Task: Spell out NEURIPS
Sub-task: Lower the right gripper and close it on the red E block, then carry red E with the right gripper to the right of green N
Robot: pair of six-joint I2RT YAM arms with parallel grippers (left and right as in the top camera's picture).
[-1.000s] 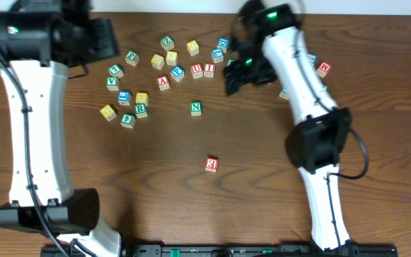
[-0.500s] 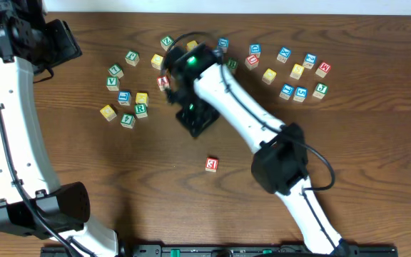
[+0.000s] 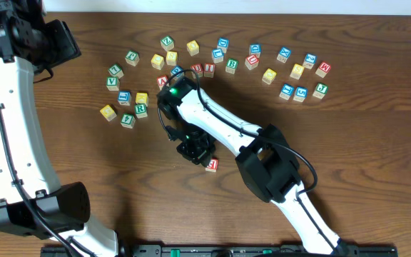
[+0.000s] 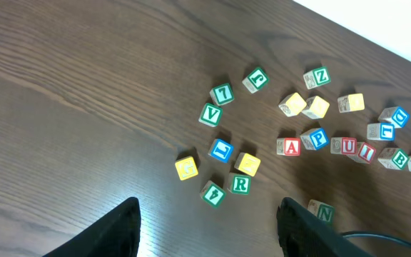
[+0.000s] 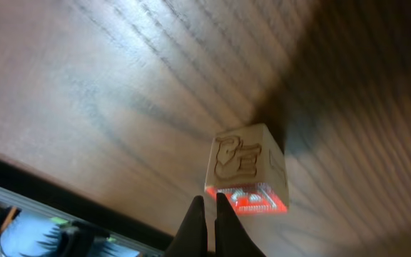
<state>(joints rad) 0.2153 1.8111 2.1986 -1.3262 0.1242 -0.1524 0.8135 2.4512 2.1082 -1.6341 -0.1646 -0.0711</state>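
Red-framed E cube (image 3: 211, 165) lies mid-tabletop, toward the front edge. The right gripper (image 3: 195, 151), fingers pressed together and empty, sits just beside it. The left gripper (image 4: 207, 214), fingers apart, hangs high at the back left, left of the cubes.

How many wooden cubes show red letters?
6: red A cube, red U cube, red I cube mid-row; a red-letter cube right of them; another far right; red E cube alone in front. White arm may hide others.

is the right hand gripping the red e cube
No, the right hand has its fingers pressed together beside the red E cube, with nothing between them.
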